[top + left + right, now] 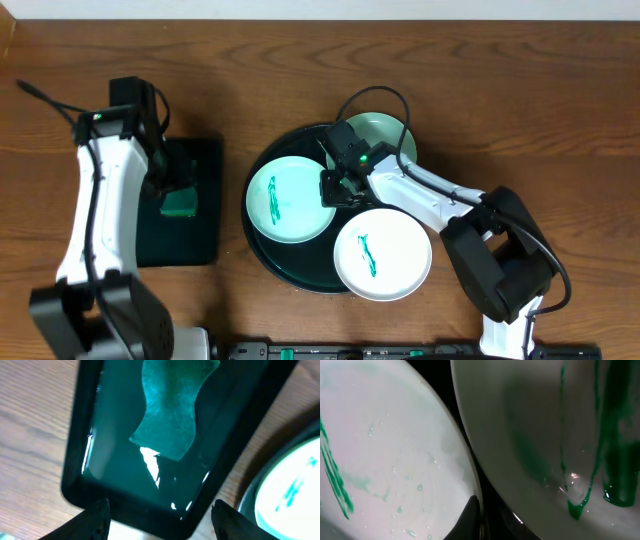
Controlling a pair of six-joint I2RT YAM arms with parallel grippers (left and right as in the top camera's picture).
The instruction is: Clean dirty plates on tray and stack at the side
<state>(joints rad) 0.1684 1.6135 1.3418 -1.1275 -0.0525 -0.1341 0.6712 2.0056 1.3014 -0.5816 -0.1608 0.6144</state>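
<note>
The round black tray (290,262) sits mid-table with three white plates. The left plate (290,200) and the front right plate (382,253) each carry a teal scribble. The back plate (385,132) looks green-tinted and is partly hidden by my right arm. My right gripper (338,187) is low between the plates. In the right wrist view both fingers show, on the rim of a smeared plate (385,460), beside a plate with green streaks (545,425). My left gripper (178,192) is open and empty (162,512).
A smaller rectangular black tray (205,240) with a green cloth (182,205) lies left of the round tray, under my left gripper; the cloth also shows in the left wrist view (170,405). A black cable (375,95) loops over the back plate.
</note>
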